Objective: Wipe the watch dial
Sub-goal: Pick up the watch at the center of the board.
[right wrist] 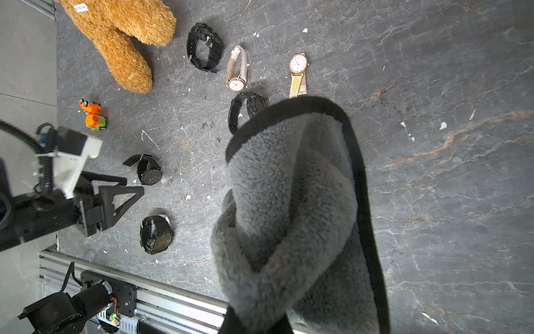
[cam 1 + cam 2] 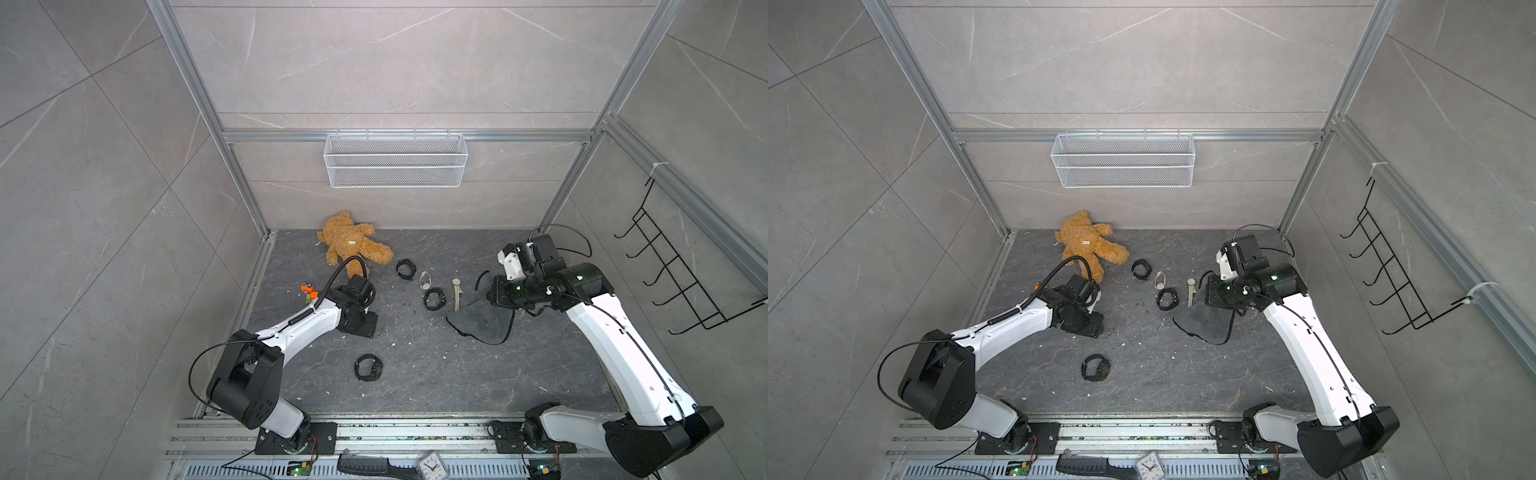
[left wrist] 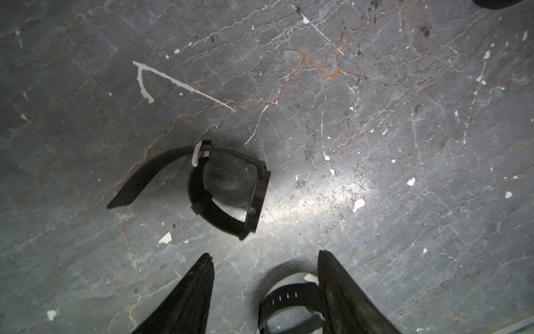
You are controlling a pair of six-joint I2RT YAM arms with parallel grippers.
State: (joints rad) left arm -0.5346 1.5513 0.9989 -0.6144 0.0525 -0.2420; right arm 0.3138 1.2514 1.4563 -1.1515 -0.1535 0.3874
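Six watches: you are looking at them scattered over the dark stone floor (image 2: 457,374), apart from one another.
Likely target: the tagged black watch (image 3: 228,188) is lying just ahead of the left gripper (image 3: 265,289), resting on its side with the case on edge; which watch is meant is a judgement only.
Left jaws: they are standing moderately apart and holding nothing; a second black strap (image 3: 289,300) is lying just beside one finger.
Right jaws: the right gripper (image 2: 491,296) is clamping the grey cloth (image 1: 294,202), which is hanging in a soft fold and hiding the fingers from the wrist view.
Handling, watch: you are probably dealing with a light, rigid case on a springy strap, so it is likely sliding or tipping under any sideways push.
Where to hold: you are better off pinching across the strap close to the case, leaving the dial (image 1: 151,176) exposed.
Handling, cloth: it is looking plush and limp, so light pressure should be enough against the glass.
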